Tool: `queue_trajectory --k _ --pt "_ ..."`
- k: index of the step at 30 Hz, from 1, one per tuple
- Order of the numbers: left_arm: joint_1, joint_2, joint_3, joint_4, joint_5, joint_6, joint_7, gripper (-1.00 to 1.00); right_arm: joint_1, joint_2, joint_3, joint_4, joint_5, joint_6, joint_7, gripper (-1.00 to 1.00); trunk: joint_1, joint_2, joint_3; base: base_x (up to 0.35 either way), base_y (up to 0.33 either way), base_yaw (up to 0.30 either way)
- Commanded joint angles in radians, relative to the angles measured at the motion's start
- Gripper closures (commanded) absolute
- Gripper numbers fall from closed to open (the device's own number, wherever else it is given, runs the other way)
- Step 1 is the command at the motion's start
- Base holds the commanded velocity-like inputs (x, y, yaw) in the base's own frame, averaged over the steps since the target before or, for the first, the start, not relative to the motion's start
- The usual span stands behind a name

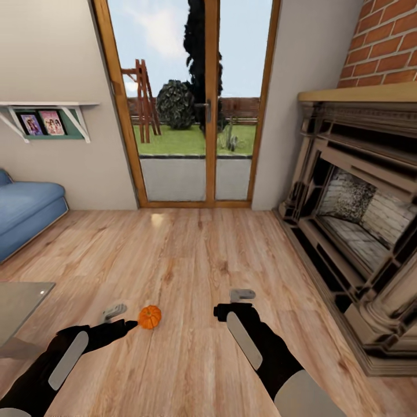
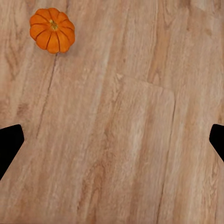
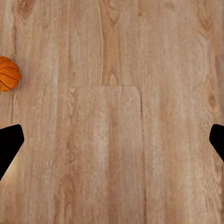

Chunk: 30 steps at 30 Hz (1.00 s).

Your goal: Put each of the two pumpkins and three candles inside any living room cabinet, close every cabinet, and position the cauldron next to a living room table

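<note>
One small orange ribbed pumpkin (image 1: 149, 317) sits on the wood floor, low and centre in the head view. My left gripper (image 1: 124, 318) hovers just to its left, close beside it, open and holding nothing. In the left wrist view the pumpkin (image 2: 52, 30) lies off to one side of my open left gripper (image 2: 112, 140), not between the fingers. My right gripper (image 1: 235, 303) hangs open to the pumpkin's right, well apart from it. The right wrist view catches the pumpkin (image 3: 8, 73) at the frame's edge, outside the right gripper (image 3: 112, 140). A glass corner of the table (image 1: 20, 306) shows at the left.
A large stone fireplace (image 1: 353, 231) fills the right side. Glazed wooden patio doors (image 1: 194, 104) stand straight ahead. A blue sofa (image 1: 26, 211) sits at the left, with a wall shelf (image 1: 46, 119) above it. Wood floor (image 1: 191, 255) stretches ahead.
</note>
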Motion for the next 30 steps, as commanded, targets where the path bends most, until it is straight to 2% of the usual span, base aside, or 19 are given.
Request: queue_trajectory --k 1,8,15,30 --pt "-0.001 0.001 -0.002 0.0 -0.001 0.002 -0.002 -1.0 -0.001 0.0 0.003 -0.008 -0.01 0.006 -0.016 -1.0 0.0 0.0 -0.002 0.157 0.0 0.197" --pt "0.001 0.004 -0.014 -0.02 -0.005 0.004 -0.003 -1.0 -0.001 -0.002 0.006 -0.048 -0.01 0.014 -0.027 -1.0 0.0 0.0 -0.007 0.104 0.0 0.122" --pt "0.004 -0.002 -0.053 -0.044 -0.057 0.005 -0.002 -1.0 -0.001 -0.003 0.001 -0.08 -0.012 0.014 -0.028 -1.0 0.0 0.0 -0.008 0.191 0.0 0.009" --pt "0.004 -0.001 -0.051 -0.033 -0.062 0.005 -0.001 -1.0 -0.001 0.005 0.004 -0.08 -0.01 0.014 -0.029 -1.0 0.0 0.0 -0.008 0.32 0.0 0.0"
